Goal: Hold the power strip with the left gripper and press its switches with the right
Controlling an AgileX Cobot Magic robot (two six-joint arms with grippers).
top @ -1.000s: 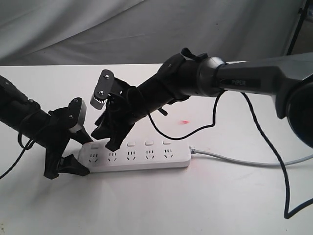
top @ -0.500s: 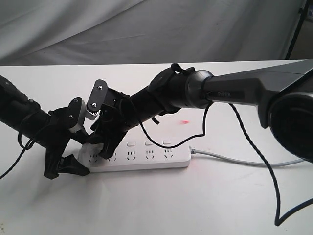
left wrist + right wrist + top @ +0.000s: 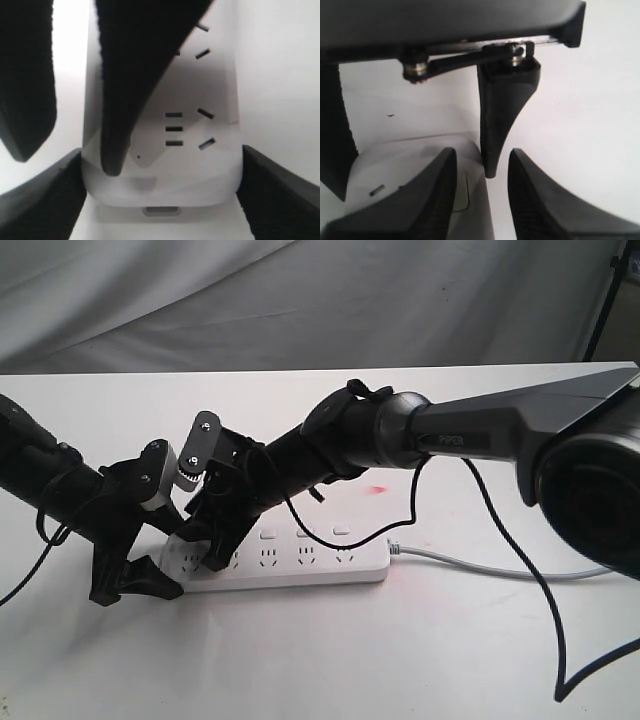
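Observation:
The white power strip [image 3: 300,562] lies lengthwise on the table, its grey cable [image 3: 500,570] running off to the right. My left gripper [image 3: 165,555] is shut on the strip's left end; in the left wrist view its fingers press both sides of the power strip [image 3: 200,170]. My right gripper [image 3: 205,545] reaches across to that same end, slightly open with nothing held. One of its fingers [image 3: 125,90] rests on the strip's top, over the leftmost switch [image 3: 465,195]. Three other switches [image 3: 305,533] show in a row to the right.
The strip lies on a white table [image 3: 330,660], with a grey cloth backdrop [image 3: 300,300] behind. A loose black cable [image 3: 555,640] hangs from the right arm over the table's right side. A small red light spot [image 3: 378,488] lies behind the strip.
My right gripper has moved left and down along the strip, from about the second switch to the leftmost one. The left gripper and strip have stayed put.

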